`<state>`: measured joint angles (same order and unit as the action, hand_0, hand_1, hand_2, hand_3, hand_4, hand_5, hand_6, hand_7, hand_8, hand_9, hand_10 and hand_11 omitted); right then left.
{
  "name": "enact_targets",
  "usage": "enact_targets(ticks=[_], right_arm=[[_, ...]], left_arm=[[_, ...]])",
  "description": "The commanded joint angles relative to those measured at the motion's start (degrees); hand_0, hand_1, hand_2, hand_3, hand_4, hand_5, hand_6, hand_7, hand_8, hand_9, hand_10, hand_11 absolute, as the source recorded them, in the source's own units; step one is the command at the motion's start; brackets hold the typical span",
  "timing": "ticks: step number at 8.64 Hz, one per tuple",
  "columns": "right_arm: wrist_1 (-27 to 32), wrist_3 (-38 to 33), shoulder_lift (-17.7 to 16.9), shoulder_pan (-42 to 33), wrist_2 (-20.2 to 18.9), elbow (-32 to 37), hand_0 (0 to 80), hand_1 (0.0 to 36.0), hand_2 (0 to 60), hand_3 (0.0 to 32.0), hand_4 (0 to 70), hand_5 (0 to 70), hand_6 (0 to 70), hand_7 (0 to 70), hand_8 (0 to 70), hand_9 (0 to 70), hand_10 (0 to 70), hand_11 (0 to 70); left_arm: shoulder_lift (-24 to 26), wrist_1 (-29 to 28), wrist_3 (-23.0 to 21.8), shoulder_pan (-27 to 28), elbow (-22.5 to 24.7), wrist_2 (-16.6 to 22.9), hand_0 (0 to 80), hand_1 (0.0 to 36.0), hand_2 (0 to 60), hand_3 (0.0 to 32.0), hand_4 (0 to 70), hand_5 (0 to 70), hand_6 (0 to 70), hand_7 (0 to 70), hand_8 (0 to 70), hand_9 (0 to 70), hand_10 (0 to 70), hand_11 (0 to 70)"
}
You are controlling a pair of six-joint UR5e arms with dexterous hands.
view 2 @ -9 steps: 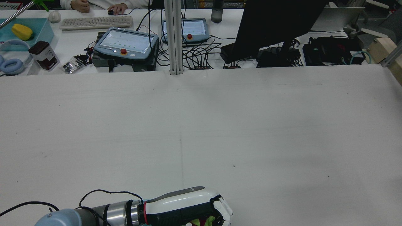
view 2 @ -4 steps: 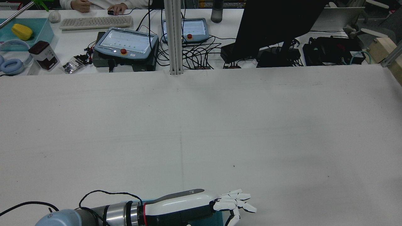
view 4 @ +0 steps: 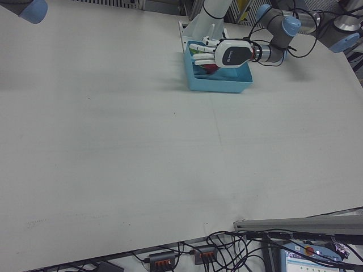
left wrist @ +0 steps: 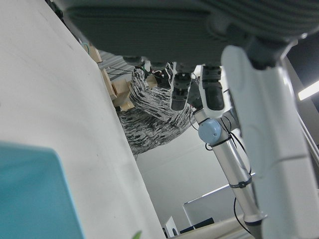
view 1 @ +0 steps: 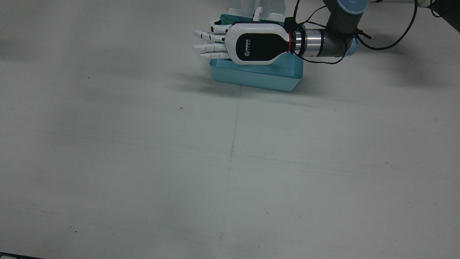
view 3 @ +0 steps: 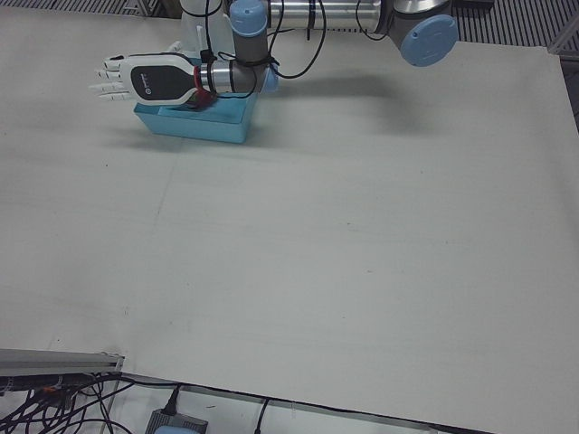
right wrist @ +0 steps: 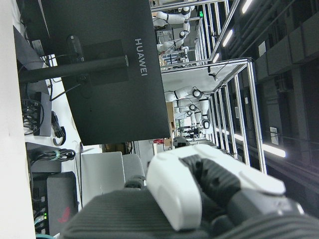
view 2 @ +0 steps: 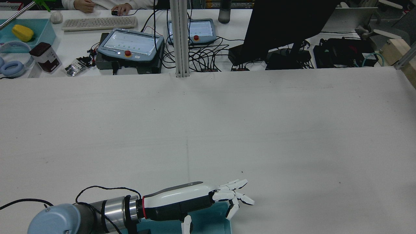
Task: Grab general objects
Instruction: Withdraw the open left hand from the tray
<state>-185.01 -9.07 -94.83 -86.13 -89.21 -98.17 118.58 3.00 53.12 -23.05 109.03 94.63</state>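
Note:
My left hand (view 1: 248,45) hovers palm down over a light blue bin (view 1: 258,77) close to the arm pedestals. It is open, fingers spread past the bin's edge, and holds nothing. The rear view shows the left hand (view 2: 195,198) above the bin (view 2: 208,224) at the bottom edge. A red and green object (view 4: 207,67) lies inside the bin (view 4: 218,86), partly hidden under the left hand (view 4: 224,54). The left-front view shows a red patch of the object (view 3: 201,101) beneath the wrist. My right hand (right wrist: 199,199) appears only in its own view, too close to judge.
Across the far table edge stand a dark monitor (view 2: 286,26), two teach pendants (view 2: 130,44), a keyboard (view 2: 99,22), cables and an aluminium post (view 2: 179,39). A person's hands (view 2: 122,8) rest there. A right arm joint (view 4: 28,8) sits at the table corner.
One second ago my left hand was shut around the green and red object over the bin. It then spread its fingers, dropped the object, and has since moved a short way at about the same height.

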Motion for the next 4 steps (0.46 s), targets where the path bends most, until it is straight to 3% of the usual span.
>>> enact_targets(ticks=[1,2,4], right_arm=[[0.0,0.0,0.0,0.0,0.0,0.0,0.0,0.0,0.0,0.0,0.0,0.0,0.0,0.0,0.0,0.0,0.0,0.0],[0.0,-0.1,0.0,0.0,0.0,0.0,0.0,0.0,0.0,0.0,0.0,0.0,0.0,0.0,0.0,0.0,0.0,0.0],[0.0,0.0,0.0,0.0,0.0,-0.1,0.0,0.0,0.0,0.0,0.0,0.0,0.0,0.0,0.0,0.0,0.0,0.0]], left_arm=[[-1.0,-11.8,-9.0,-13.8,-12.5,2.4,49.4,16.6,21.1,0.0,3.1,70.0,15.1,14.4,4.9,1.4,0.0,1.2],[-1.0,-14.3,-10.9,-17.8,-15.2,2.6,48.3,16.0,25.3,0.0,2.5,70.0,14.9,11.5,5.5,0.9,0.6,2.3],[-1.0,-18.2,-12.4,-24.6,-20.5,2.6,48.5,16.7,29.6,0.0,3.6,70.0,17.4,13.3,7.6,1.2,1.7,3.9]])
